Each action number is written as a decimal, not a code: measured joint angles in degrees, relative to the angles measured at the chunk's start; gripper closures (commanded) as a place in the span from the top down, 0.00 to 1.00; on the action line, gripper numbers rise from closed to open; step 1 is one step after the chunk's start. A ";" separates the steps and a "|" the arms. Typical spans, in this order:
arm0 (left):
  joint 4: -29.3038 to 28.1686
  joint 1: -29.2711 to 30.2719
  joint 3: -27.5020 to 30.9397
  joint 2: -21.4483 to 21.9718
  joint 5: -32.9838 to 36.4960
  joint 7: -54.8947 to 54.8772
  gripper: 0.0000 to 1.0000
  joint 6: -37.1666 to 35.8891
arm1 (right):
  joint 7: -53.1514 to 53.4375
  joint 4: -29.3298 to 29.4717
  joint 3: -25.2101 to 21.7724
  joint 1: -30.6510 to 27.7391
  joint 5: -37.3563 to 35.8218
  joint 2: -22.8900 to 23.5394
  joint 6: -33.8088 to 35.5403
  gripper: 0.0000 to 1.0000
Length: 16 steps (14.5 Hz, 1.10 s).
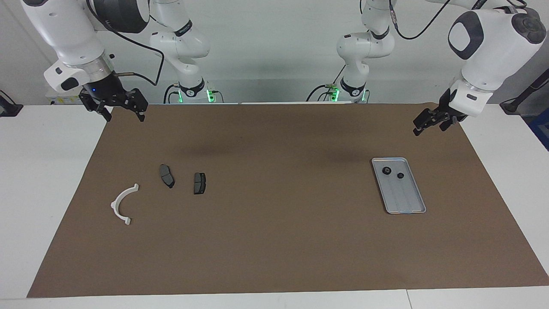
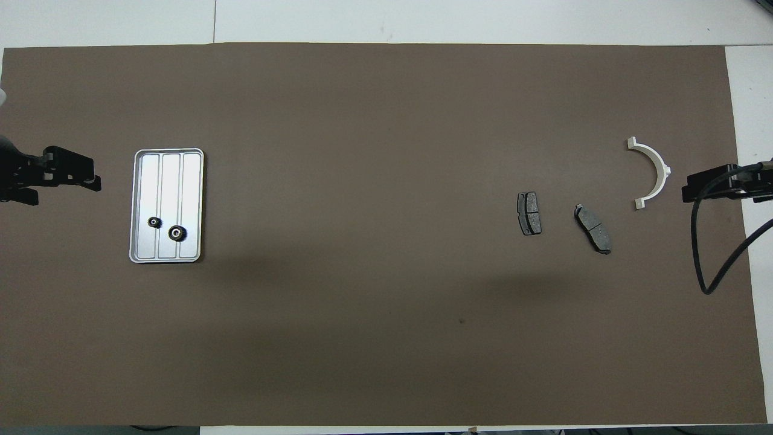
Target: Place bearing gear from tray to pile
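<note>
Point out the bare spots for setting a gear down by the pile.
Bare mat between the two pads, and between pads and bracket. Widest stretch: pads to tray. Gears crowd the tray's robot end.

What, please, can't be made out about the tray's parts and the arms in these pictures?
- Gears in the tray: too small in both views to show teeth or bearings.
- Left tool: its arm is cut off by the overhead view's edge.
- Right tool: likewise cut off at that view's edge.
</note>
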<state>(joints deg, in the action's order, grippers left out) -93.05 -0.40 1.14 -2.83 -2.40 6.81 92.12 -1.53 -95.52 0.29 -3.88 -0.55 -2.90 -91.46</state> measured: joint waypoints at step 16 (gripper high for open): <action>-14.32 -1.05 -0.29 3.88 2.07 0.99 1.00 10.62 | -0.02 -1.37 0.00 -0.01 0.00 -0.61 0.00 1.00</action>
<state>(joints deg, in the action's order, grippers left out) -107.37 -1.45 0.85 1.05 -0.33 7.81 102.74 -1.55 -96.90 0.29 -3.90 -0.55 -3.51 -91.46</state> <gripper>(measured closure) 0.000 0.000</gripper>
